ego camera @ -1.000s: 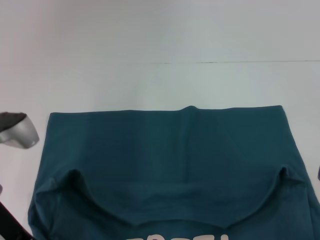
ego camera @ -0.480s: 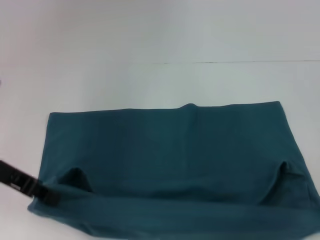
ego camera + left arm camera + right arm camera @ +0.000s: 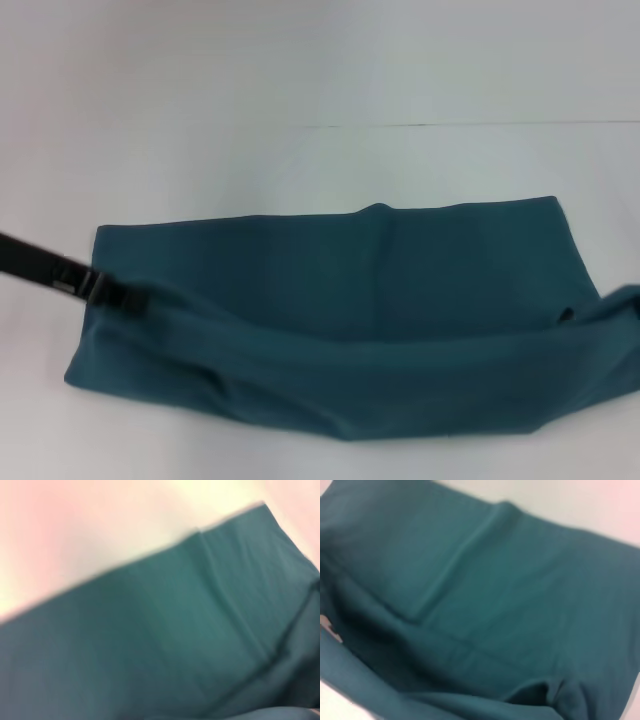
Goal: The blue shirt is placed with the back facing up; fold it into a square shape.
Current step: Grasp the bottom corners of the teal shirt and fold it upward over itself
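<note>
Blue shirt [image 3: 340,320] lies across the near half of the white table [image 3: 320,80], plain side showing, only a bit of pale lettering in sight at the left edge of the right wrist view.

Change against half a second ago: the near hem fold, then low at the bottom edge of the head view, has travelled away from the robot and now sits as a raised roll running side to side across the middle of the garment. One second ago the near part still showed white letters and an open curved edge with two peaked corners; both are now covered in the head view by the turned-over layer. The far edge has crept slightly farther from the robot, and its small bump near the centre remains.

Left gripper [image 3: 118,294]: dark arm enters from the left edge of the head view, higher in the picture than half a second ago, ending at the left end of the roll with cloth bunched at its tip. It appears clamped on that corner of the shirt, jaws together on the fabric.

Right gripper: dark tip just seen at the right edge of the head view. The right end of the roll is lifted at the frame edge, where the gripper tip holds it; jaw state cannot be told.

Left wrist view: teal cloth fills most of the picture, one diagonal crease, table beyond. Right wrist view: cloth with a long fold line and a puckered corner, table at the far edge.

Surroundings: a thin seam line [image 3: 450,124] runs across the table beyond the shirt, well apart from it.
</note>
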### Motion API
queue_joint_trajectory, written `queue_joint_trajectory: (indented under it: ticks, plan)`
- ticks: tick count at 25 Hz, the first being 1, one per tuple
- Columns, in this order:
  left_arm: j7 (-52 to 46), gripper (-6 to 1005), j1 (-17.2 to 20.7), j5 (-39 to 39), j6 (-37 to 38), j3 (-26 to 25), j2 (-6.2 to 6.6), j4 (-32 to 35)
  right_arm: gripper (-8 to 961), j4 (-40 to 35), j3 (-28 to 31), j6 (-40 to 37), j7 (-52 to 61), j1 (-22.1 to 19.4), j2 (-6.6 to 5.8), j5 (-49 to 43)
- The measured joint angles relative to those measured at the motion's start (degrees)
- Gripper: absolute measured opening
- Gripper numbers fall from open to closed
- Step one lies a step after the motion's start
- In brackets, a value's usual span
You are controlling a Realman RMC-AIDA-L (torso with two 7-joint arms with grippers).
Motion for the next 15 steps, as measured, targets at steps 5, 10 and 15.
queue_joint_trajectory:
  ticks: [5,10,15]
  plan:
    - [-1.1,53,-1.0,-0.1,-8.7,0.4,-0.18,-0.9,65,1.4,-0.9,6.3,3.8,1.2,0.31,0.0]
    - [-2.0,53,-1.6,0.8,-15.5,1.7,-0.18,-2.3,66,4.4,-2.7,14.9,7.3,2.0,0.30,-0.6]
    - [-2.8,54,-1.0,1.4,-21.8,4.0,-0.15,-4.5,67,7.9,-6.7,24.1,10.5,2.1,0.59,-0.7]
